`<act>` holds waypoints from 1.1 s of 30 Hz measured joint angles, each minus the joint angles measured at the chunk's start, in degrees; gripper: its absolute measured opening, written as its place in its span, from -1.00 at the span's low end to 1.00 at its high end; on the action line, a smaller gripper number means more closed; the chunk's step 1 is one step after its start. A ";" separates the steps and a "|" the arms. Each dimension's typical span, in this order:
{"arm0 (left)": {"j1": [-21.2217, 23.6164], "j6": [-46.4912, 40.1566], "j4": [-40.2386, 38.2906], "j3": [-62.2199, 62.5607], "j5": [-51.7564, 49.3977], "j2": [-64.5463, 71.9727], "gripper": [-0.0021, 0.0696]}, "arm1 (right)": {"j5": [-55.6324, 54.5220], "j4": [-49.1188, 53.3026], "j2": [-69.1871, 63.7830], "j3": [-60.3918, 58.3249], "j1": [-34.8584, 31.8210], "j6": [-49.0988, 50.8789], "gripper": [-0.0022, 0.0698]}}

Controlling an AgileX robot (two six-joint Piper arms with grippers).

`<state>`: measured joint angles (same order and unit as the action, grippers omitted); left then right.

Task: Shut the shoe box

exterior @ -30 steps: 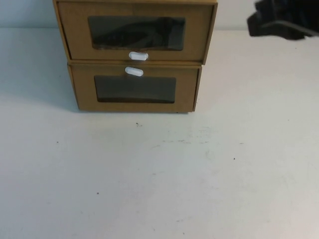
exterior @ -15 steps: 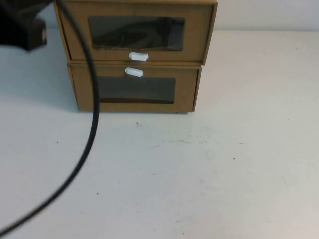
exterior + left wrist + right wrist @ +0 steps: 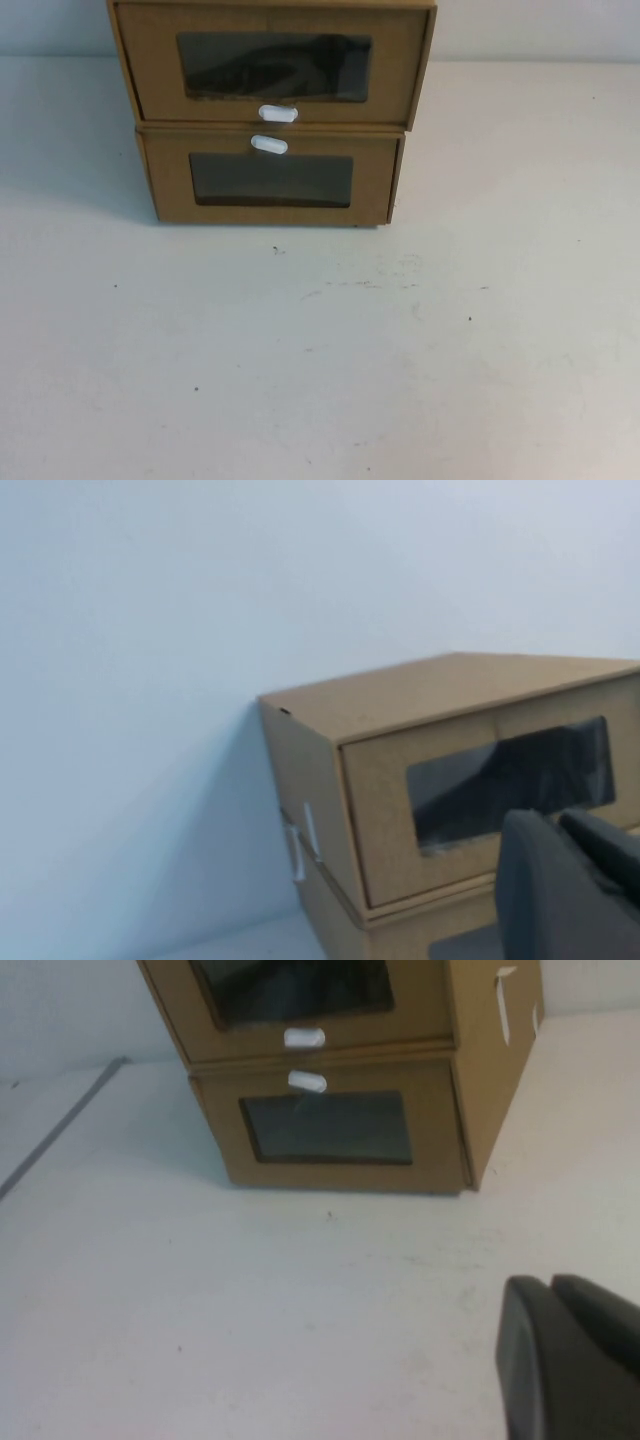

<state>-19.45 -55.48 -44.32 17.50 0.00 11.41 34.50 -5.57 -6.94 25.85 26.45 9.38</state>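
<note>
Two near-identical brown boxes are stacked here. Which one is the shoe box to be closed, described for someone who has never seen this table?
On the white table, two brown cardboard boxes stand stacked at the far edge. The shoe box is the top one, above the lower box. Its pull tab sits below its window; the lower box's tab sits above its window. Neither the left gripper nor the right gripper touches it.

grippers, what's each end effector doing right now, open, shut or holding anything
Left end effector: up beside the shoe box, touching nothing; state cannot be told.
Right end effector: above the table, away from the boxes; state cannot be told.
</note>
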 joint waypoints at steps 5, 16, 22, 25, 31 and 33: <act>0.00 -0.87 -0.23 -6.31 3.44 -7.97 -0.96 | -10.58 -2.20 0.00 -5.85 0.00 0.00 -0.97; 0.00 1.39 -1.09 -18.83 7.43 -8.83 -0.96 | -39.54 -3.02 0.00 -23.51 0.00 0.00 -0.97; 0.00 1.74 -1.58 -18.98 5.38 -8.83 -0.96 | -40.25 -3.35 0.00 -26.74 -0.09 0.00 -0.97; 0.00 1.83 -1.71 -18.98 5.14 -8.83 -0.96 | -38.48 -3.35 0.00 -26.87 -0.09 0.00 -0.97; 0.00 1.96 -1.71 -18.98 5.01 -8.83 -0.96 | -34.50 -3.35 0.00 -26.87 -0.09 0.00 -0.97; 0.00 1.96 -1.71 -18.98 4.90 -8.83 -0.96 | -33.87 -3.35 0.00 -26.87 -0.09 0.00 -0.97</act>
<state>-19.45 -53.52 -46.03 -1.47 4.90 2.58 0.63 -8.92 -6.94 -1.02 26.36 9.38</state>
